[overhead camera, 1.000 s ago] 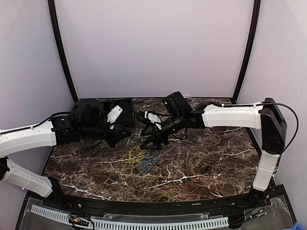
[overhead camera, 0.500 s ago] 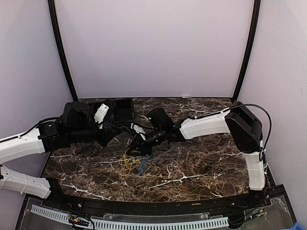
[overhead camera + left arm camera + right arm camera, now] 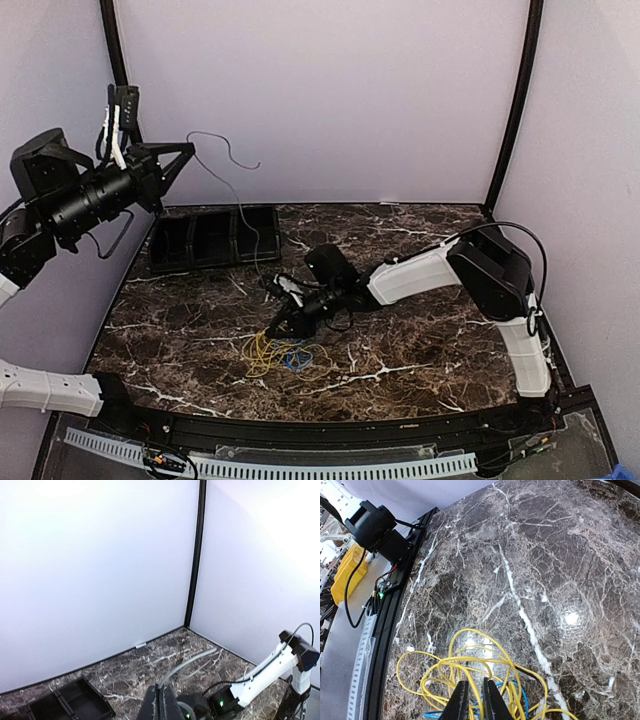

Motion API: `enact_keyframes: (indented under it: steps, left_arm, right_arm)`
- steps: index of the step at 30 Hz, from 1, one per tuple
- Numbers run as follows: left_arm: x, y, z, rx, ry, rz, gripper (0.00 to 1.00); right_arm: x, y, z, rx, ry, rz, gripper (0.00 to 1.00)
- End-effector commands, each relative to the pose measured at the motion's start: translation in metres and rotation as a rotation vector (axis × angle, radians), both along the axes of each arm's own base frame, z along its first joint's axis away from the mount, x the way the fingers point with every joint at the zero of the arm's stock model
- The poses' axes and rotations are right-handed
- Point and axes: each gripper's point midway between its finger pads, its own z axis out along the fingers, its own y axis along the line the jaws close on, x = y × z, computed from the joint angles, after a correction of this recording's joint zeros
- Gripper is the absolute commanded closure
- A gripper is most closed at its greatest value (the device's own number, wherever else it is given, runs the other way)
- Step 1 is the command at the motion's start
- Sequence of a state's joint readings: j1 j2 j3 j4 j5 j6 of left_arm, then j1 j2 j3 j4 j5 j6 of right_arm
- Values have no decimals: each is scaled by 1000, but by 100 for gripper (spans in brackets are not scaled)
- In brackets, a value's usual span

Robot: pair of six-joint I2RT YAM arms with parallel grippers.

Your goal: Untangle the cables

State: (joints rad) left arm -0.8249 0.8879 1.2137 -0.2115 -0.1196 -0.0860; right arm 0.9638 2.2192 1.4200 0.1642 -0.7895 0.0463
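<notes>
Trailing from the left claw [image 3: 160, 690], grey cord [image 3: 185, 666] crosses black tray [image 3: 170, 245].

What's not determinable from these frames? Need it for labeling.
- Right wrist: right gripper, jaws nearly together over yellow cable and blue cable; the bottom edge cuts off any grip.
- Top external: where those cables cross is too small to see, and partly under that gripper.
- Left wrist: left gripper hides the end of the grey cord; both cables are out of frame.

1 yellow cable [image 3: 258, 350], 1 blue cable [image 3: 296, 357], 1 grey cord [image 3: 187, 664], 1 black tray [image 3: 215, 265] w/ 3 compartments, 2 robot arms [image 3: 75, 195] [image 3: 420, 272].
</notes>
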Motion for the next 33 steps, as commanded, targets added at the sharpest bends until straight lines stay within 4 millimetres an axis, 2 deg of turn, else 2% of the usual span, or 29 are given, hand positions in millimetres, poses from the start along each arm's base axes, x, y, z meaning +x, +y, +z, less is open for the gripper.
enact_keyframes:
  steps: [1,2,7,10,13,17,21,24,29,31,33]
  left_arm:
    - [-5,20,47,-34,-104,63,100]
    - [-8,25,58,-50,-122,73,100]
    - [-9,41,88,-95,-153,131,100]
    - [-6,48,93,-92,-143,174,100]
    - [2,59,97,-97,-128,255,100]
    - [15,73,85,-68,-83,377,100]
    - [19,72,69,-53,-71,390,100]
    - [23,71,60,-44,-63,409,100]
    - [39,67,37,31,-27,470,100]
    - [46,63,28,73,-21,484,100]
    - [52,60,22,104,-30,495,100]
  right_arm:
    - [-3,1,-24,-50,48,-33,84]
    - [-3,0,-28,-61,49,-38,82]
    - [5,-2,-41,-112,29,-89,76]
    - [3,-2,-37,-105,25,-72,74]
    - [6,0,-22,-90,-22,-63,72]
    - [-2,1,18,-38,-84,29,58]
    - [-35,-15,78,42,-81,224,37]
    - [-41,-31,112,51,-145,256,29]
    - [-19,-63,153,74,-217,161,22]
    - [-7,-78,156,68,-251,122,22]
    - [7,-98,149,36,-284,71,22]
